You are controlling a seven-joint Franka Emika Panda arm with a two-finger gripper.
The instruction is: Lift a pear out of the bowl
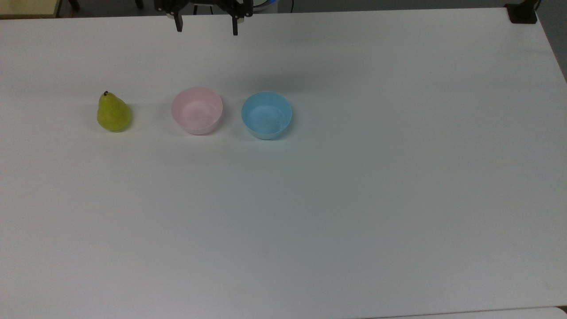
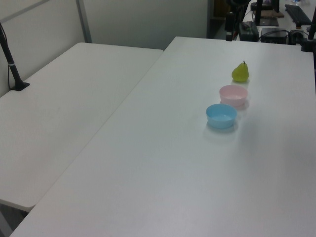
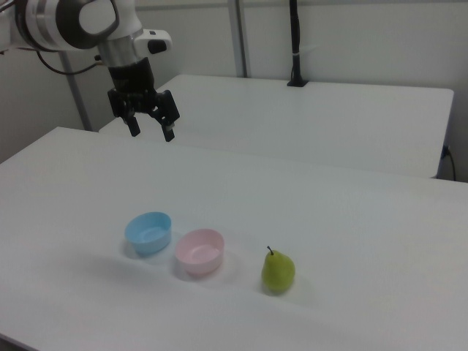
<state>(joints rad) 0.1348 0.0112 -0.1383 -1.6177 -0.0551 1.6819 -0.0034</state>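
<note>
A yellow-green pear stands upright on the white table, left of the pink bowl in the top view. The pink bowl holds nothing. My gripper hangs open and empty high above the table's far edge in the top view, well away from the pear and both bowls. In the right view it hangs higher and nearer the camera than the blue bowl.
A light blue bowl sits just beside the pink one. A second white table adjoins in the left view. A black clamp grips the top view's far right corner.
</note>
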